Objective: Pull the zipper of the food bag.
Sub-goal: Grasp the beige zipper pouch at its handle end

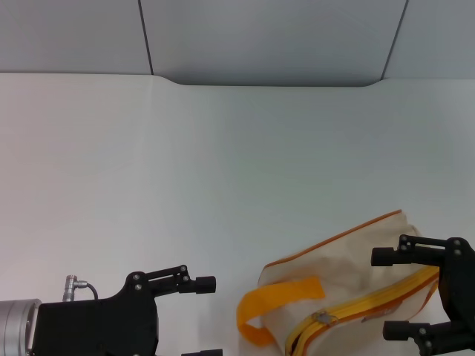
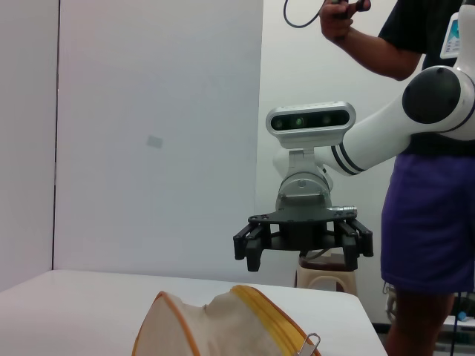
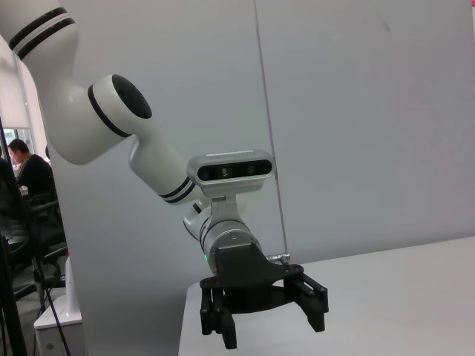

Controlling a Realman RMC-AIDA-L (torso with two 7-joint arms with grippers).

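The food bag (image 1: 349, 271) lies on the white table at the front right, cream with orange piping, its orange loop handle (image 1: 276, 302) pointing left. The yellow-orange zipper (image 1: 378, 300) runs along its top edge, with a silver pull tab (image 1: 323, 318) near the left end. My right gripper (image 1: 381, 294) is open and hovers over the bag's right half, one finger on each side of the zipper line. My left gripper (image 1: 213, 319) is open and empty, left of the handle. The left wrist view shows the right gripper (image 2: 303, 261) above the bag (image 2: 223, 326) without touching it.
The white table (image 1: 223, 163) reaches back to a grey panelled wall (image 1: 267, 37). A person in purple shorts (image 2: 427, 215) stands beside the robot, off the table. The right wrist view shows the left gripper (image 3: 272, 330) above the table.
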